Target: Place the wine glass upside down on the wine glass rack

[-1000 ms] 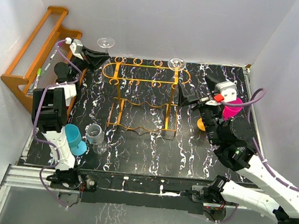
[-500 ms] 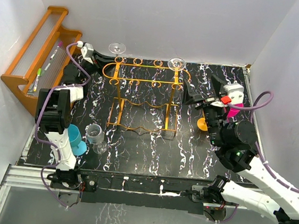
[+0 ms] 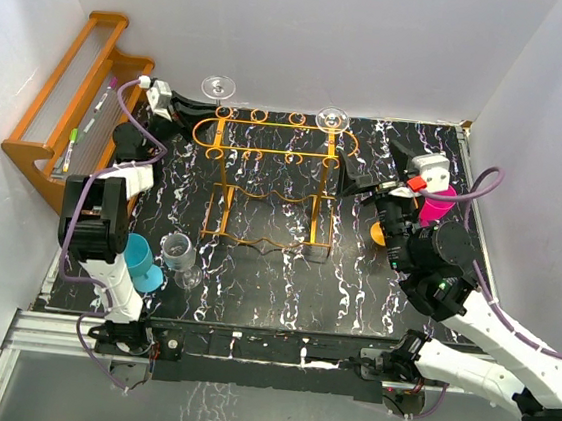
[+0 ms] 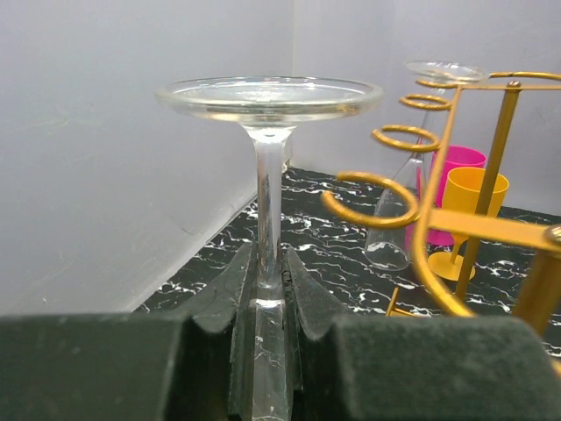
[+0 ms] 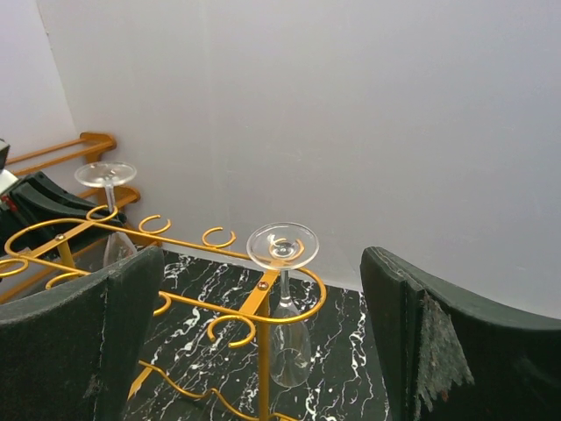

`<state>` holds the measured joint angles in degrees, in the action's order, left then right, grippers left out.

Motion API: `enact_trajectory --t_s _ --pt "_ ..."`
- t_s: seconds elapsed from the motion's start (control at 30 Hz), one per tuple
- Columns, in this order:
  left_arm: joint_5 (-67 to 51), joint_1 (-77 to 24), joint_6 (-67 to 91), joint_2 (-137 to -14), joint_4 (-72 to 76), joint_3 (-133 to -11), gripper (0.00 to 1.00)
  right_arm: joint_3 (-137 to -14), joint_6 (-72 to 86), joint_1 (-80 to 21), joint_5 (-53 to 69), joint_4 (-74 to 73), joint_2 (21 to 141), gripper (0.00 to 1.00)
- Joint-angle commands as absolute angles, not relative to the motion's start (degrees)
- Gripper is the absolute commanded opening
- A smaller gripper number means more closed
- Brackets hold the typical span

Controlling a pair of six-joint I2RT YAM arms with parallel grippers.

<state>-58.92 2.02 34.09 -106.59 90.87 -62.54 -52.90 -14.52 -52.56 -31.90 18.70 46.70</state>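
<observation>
At the desk's near left corner stands a teal plastic cup [image 3: 140, 259], with a small clear glass [image 3: 181, 255] just beside it on the black, white-veined marble-look desk [image 3: 284, 281]. Mid-desk stands the orange-gold wire rack [image 3: 264, 184], on thin legs with round loops along its top rails.

At the rack's right end the right claw [image 3: 371, 165] hangs released, its padded jaws spread wide with nothing between them. In its own wrist view, the right claw [image 5: 263, 338] looks over the rack's right end. Toward the desk's right edge, close by this arm, are a pink plastic cup [image 3: 441, 202] and an orange-yellow goblet [image 3: 381, 231].

At the rack's far right corner a second clear glass [image 3: 332, 118] hangs upside down from a loop, foot on top.

At the far left corner the left claw [image 3: 186, 110] is clenched on the stem of the clear stemmed wine glass [image 4: 268, 202], which is held upright but inverted, its round foot uppermost. The glass sits just beside the rack's outermost loop. From the left wrist view the stem seems clear of that loop, though this is hard to judge.

Along the desk's left edge leans a brown wooden stepped rack [image 3: 66, 107].
</observation>
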Motion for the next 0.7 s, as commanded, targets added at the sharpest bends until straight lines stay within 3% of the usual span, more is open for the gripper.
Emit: enact_trajectory --t_s 0.0,0.67 --pt "-58.27 1.88 32.95 -100.65 103.19 -61.73 0.0 -53.9 -13.81 -52.82 -31.76 21.27 46.76 0.99" --pt "-59.76 0.87 31.43 -99.42 103.19 -58.5 0.0 -53.25 -12.77 -52.82 -29.88 23.35 48.78 0.98"
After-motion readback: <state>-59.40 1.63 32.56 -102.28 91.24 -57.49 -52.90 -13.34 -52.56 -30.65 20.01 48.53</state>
